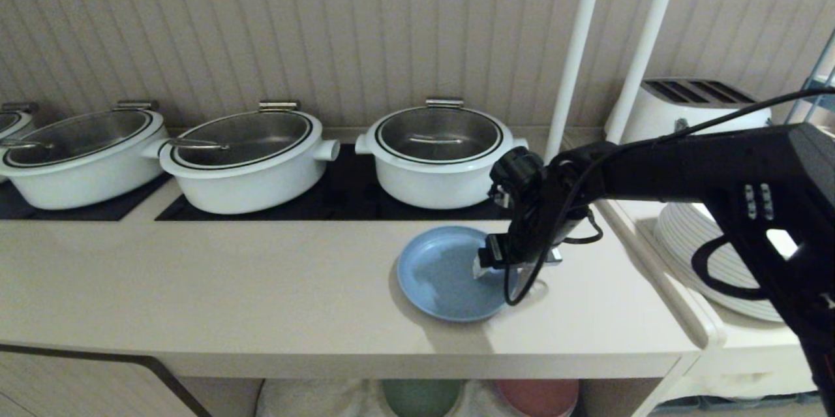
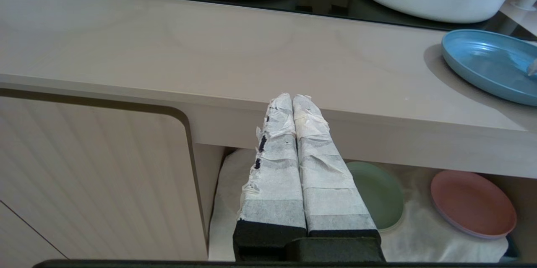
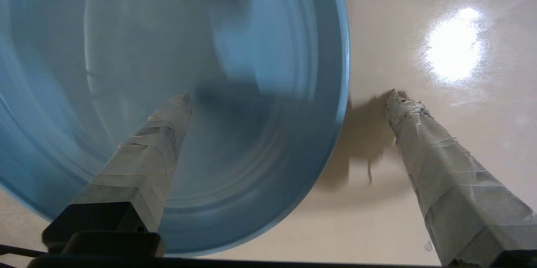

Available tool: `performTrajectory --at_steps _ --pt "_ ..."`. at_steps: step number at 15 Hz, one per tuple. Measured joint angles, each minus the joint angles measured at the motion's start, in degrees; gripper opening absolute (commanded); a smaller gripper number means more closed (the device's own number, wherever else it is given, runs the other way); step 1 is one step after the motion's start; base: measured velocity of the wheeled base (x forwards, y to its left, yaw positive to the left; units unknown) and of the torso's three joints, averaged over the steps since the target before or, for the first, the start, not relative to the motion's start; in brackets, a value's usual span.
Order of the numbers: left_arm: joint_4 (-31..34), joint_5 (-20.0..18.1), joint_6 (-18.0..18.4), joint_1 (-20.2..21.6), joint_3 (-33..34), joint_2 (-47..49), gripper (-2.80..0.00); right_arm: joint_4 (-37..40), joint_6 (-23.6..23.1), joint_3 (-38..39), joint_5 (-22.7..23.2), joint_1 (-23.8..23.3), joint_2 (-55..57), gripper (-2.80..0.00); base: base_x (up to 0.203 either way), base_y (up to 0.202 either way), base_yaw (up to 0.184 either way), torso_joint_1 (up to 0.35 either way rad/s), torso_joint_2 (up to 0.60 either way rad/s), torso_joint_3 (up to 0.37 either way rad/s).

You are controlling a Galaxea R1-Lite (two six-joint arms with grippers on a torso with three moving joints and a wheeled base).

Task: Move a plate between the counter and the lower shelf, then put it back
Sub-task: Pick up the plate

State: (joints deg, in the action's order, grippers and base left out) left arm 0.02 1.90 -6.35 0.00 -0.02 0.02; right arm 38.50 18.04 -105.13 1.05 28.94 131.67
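1. Plate (image 1: 443, 273) lies flat on the beige surface (image 1: 261, 286), near its front edge, in front of the rightmost of the white pots (image 1: 438, 156) on the black hob panels (image 1: 346, 192).
2. Right gripper (image 1: 515, 263) hangs over the plate's right rim, pointing down. Fingers stand wide apart and straddle the rim: 1 finger (image 3: 147, 150) over the plate's inside, the other (image 3: 440, 167) over bare surface outside. Nothing is clamped between them.
3. Left gripper (image 2: 295, 104) sits higher than the surface, in front of its edge, taped fingers pressed together, empty.
4. Lower shelf (image 2: 419, 234) below the surface: white cloth floor, with a green plate (image 2: 377, 192) and a pink plate (image 2: 472, 205) lying side by side.
5. Right of the surface, a side ledge (image 1: 730, 339) carries a stack of white plates (image 1: 691, 234); a white toaster (image 1: 691, 110) stands behind.
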Motion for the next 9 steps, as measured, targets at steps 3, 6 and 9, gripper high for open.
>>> performTrajectory --at_steps 3,6,9 --pt "0.0 0.0 -0.1 0.0 0.0 0.0 -2.8 -0.1 0.1 -0.2 0.0 -0.8 0.2 0.0 0.0 0.0 0.0 0.0 0.0 0.0" --pt "0.0 0.0 0.0 0.0 0.0 0.0 -2.8 0.0 0.1 -0.2 0.0 -1.9 0.2 0.0 0.0 0.0 0.0 0.0 0.0 0.0" --pt "0.0 0.0 0.0 0.0 0.0 0.0 -2.8 0.0 0.1 0.0 0.0 -2.4 0.2 0.0 0.0 0.0 0.0 0.0 0.0 0.0"
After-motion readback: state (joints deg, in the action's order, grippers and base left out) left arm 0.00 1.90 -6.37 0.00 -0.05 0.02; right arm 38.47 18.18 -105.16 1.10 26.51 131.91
